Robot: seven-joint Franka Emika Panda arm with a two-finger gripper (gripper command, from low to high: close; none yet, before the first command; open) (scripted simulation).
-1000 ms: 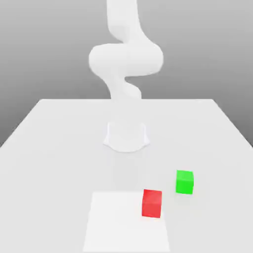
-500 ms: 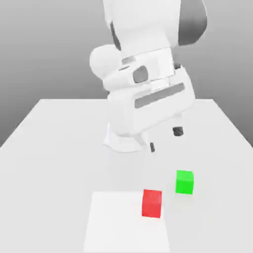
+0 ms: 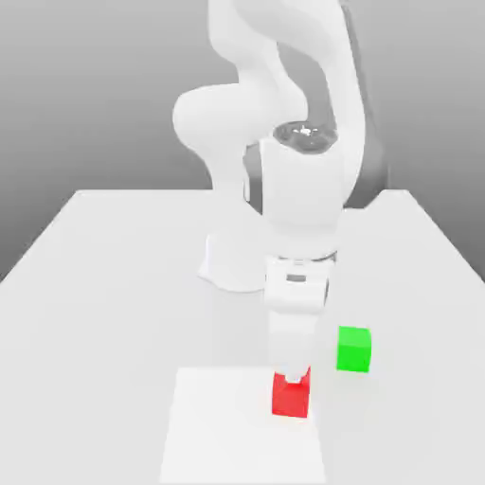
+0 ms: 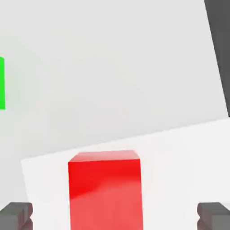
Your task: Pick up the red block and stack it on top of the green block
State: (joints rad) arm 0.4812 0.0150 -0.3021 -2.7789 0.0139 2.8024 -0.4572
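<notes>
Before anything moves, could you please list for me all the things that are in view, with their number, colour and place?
Red block: one, bright red, at the white sheet's edge on the exterior view's right, below the claw.
Green block: one, bright green, on the table, farther to the exterior view's right.
White sheet: one, white, flat on the table.
Table: one, light grey, under everything.
Arm: one, white, reaching down over the red block.
Claw: one, with two dark grey tips, open, on either side of the red block.

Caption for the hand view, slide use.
Open claw astride the red block, green block at the picture's edge.
</notes>
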